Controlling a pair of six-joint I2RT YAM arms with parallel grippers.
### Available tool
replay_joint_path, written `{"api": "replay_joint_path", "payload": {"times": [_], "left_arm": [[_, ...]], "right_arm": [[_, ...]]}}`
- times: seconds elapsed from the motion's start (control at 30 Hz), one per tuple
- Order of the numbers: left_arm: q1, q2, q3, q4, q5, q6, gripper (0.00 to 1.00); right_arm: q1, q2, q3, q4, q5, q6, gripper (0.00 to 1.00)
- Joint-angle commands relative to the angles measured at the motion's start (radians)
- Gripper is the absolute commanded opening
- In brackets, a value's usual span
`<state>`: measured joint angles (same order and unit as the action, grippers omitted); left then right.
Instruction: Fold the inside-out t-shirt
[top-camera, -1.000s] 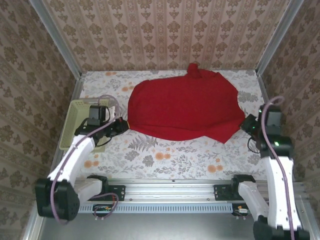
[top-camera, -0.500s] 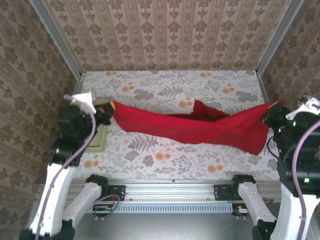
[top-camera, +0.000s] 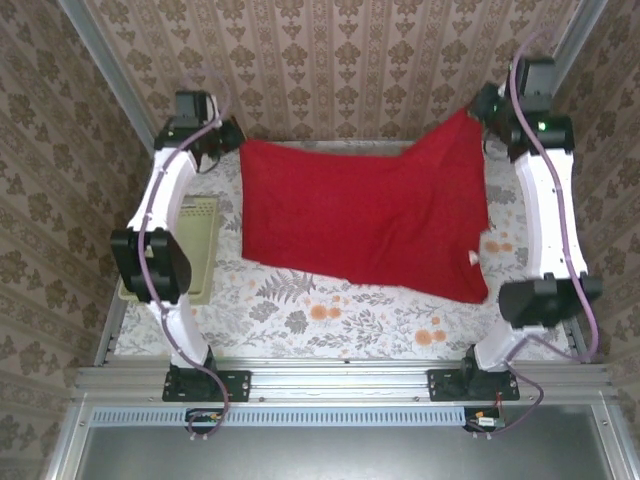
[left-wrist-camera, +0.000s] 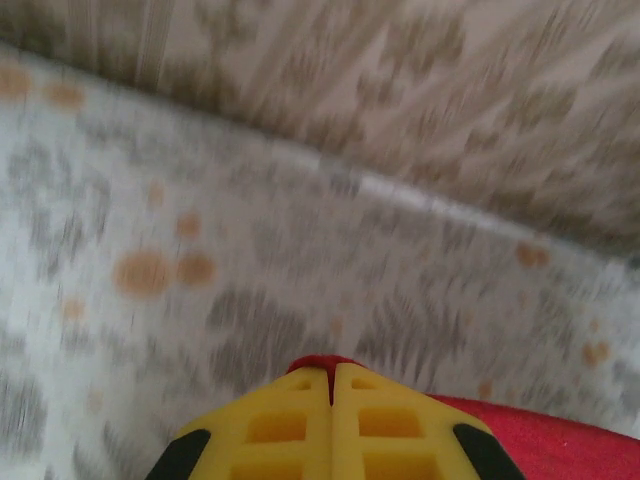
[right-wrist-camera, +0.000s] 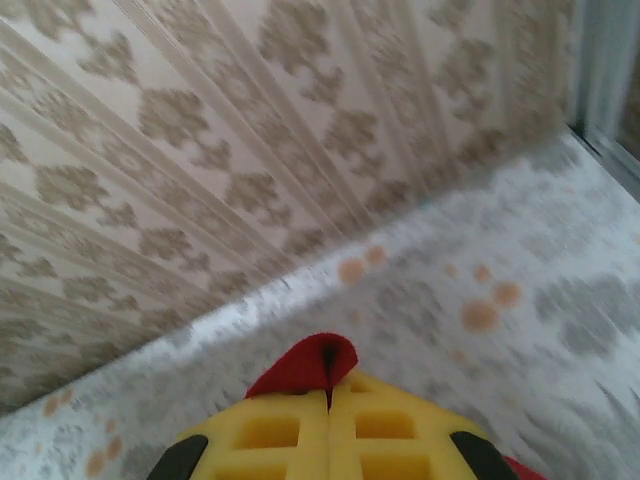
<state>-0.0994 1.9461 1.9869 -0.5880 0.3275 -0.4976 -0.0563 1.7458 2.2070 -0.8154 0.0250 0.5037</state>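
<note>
Though it sagged before, I see the plain red cloth t-shirt (top-camera: 365, 220) stretched left-to-right, corners pinched by left gripper (top-camera: 230, 138) and right gripper (top-camera: 483, 106).

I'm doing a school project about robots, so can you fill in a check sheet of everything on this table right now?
Surface: flowery table, flat, far part covered by the shirt.
Job's things: red t-shirt, spread wide and lifted by its two far corners; near edge seems to rest on the table.
Clutter: pale green basket at the left edge, partly behind the left arm.
Grippers: left pincer shut on one shirt corner; right pincer shut on the other.
Cables: purple cable along each arm, clear of the shirt.
Surroundings: patterned wallpaper walls on three sides; metal rail at the near edge.
</note>
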Motion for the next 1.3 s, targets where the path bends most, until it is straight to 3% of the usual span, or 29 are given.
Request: {"api": "replay_joint_path", "payload": {"times": [0.0, 0.1, 0.17, 0.27, 0.37, 0.53, 0.67, 0.87, 1.03, 1.27], "left_arm": [[0.044, -0.003, 0.346, 0.008, 0.119, -0.022, 0.0], [0.085, 0.002, 0.534, 0.021, 0.142, -0.031, 0.0], [0.121, -0.036, 0.558, 0.075, 0.174, -0.053, 0.0], [0.176, -0.131, 0.481, 0.149, 0.22, -0.07, 0.0], [0.195, -0.255, 0.282, 0.213, 0.263, -0.055, 0.0], [0.184, -0.501, -0.287, 0.371, 0.363, -0.073, 0.0], [0.128, -0.684, -0.767, 0.482, 0.335, -0.126, 0.0], [-0.047, -0.854, -1.276, 0.347, 0.169, -0.074, 0.03], [-0.11, -0.975, -1.478, 0.183, 0.046, -0.116, 0.09], [-0.139, -1.227, -1.586, 0.056, -0.028, -0.192, 0.09]], "right_arm": [[-0.033, 0.101, 0.457, -0.036, -0.033, -0.028, 0.0], [-0.074, 0.209, 0.783, -0.063, -0.067, 0.0, 0.0], [-0.099, 0.159, 0.744, 0.006, -0.088, 0.017, 0.0], [-0.108, 0.006, 0.488, 0.136, -0.112, 0.002, 0.0], [-0.108, -0.123, 0.256, 0.188, -0.156, -0.028, 0.0], [-0.103, -0.332, -0.198, 0.203, -0.288, -0.02, 0.0], [-0.102, -0.549, -0.73, 0.264, -0.333, 0.04, 0.0], [-0.106, -0.737, -1.304, 0.172, -0.306, 0.104, 0.0], [-0.111, -0.958, -1.522, 0.062, -0.208, 0.2, 0.0], [-0.112, -1.295, -1.601, -0.158, -0.111, 0.413, 0.0]]}}
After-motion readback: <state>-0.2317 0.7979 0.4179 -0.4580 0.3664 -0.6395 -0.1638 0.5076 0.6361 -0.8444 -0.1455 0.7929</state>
